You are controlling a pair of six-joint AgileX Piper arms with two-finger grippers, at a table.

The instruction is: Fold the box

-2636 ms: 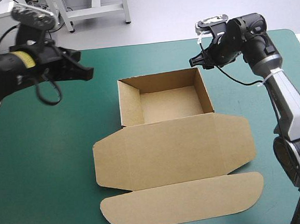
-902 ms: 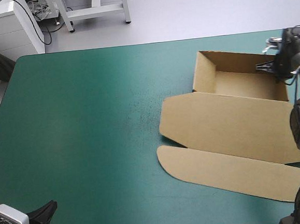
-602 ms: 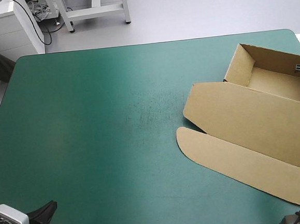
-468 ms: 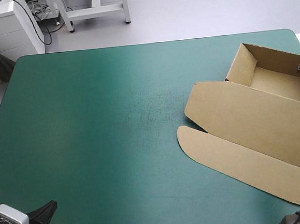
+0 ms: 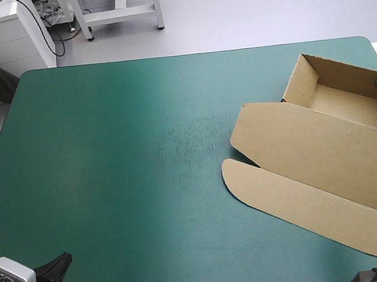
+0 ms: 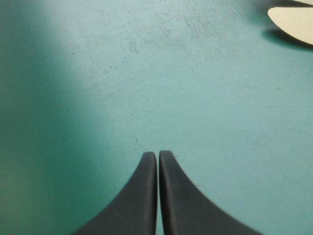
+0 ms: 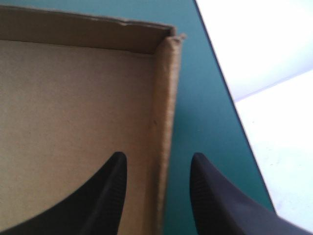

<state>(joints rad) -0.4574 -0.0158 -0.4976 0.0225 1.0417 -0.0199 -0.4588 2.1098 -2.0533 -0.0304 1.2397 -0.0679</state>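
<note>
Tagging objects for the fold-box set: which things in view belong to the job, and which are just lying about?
Job:
- brown cardboard box, an open tray with its lid flat
- black-fingered right hand, open, astride a tray wall

Idle:
- teal-green table cover, just the surface
- black-fingered left hand, shut over bare cover, apart from the box

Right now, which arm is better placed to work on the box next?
Probably the right. The right gripper is open, astride a wall of the box. The left gripper is shut over the bare teal-green cover, apart from the box.
</note>
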